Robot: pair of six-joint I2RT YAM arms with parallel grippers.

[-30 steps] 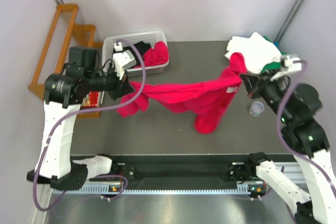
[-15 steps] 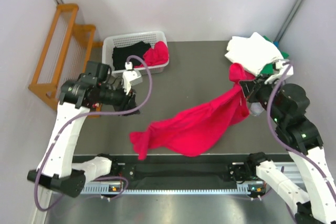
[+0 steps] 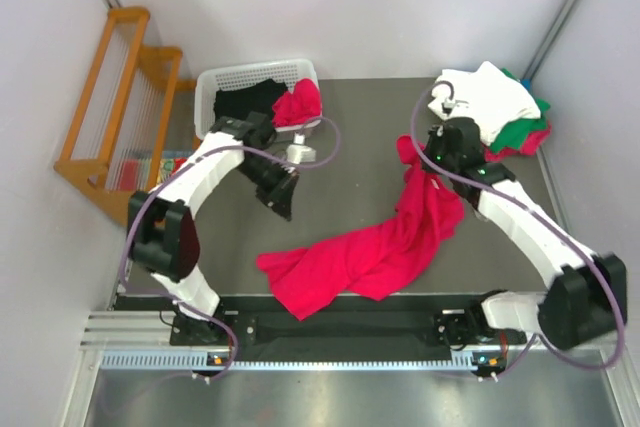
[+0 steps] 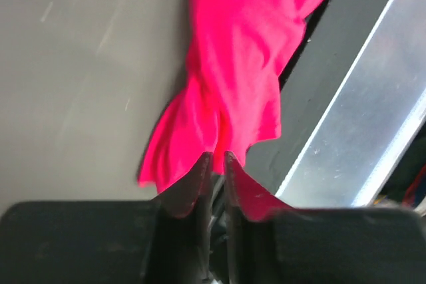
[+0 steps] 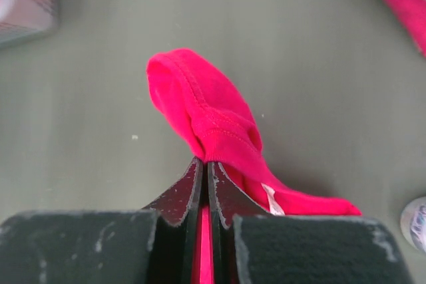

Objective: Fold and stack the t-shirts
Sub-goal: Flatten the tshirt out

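So the crimson t-shirt (image 3: pixel 375 247) is sprawled across the grey worktop (image 3: pixel 350 137), running from a bunched-up lump near the front edge up and to the right, where one end is lifted off the surface. The right gripper (image 5: pixel 205 164) has that raised end: jaws pinched tight on a fold of the red fabric, and in the right wrist view you can see the hemmed edge sticking up past the fingertips plus a bit of the white neck label (image 5: pixel 269 199) just below. The left gripper (image 4: pixel 214 159) is over the middle of the worktop, pointing down toward the low end of the shirt. Its jaws are nearly together with only a thin slit between them and nothing caught in there; the cloth lies beyond the tips, next to the metal rail (image 4: pixel 359 124) at the worktop's front.

Back right corner has the pile of t-shirts (image 3: pixel 495 107), white on top with green and red poking out underneath. The white lattice basket (image 3: pixel 225 82) at the back left holds a black tee (image 3: pixel 245 100) and another red one (image 3: pixel 300 104) hanging over its rim
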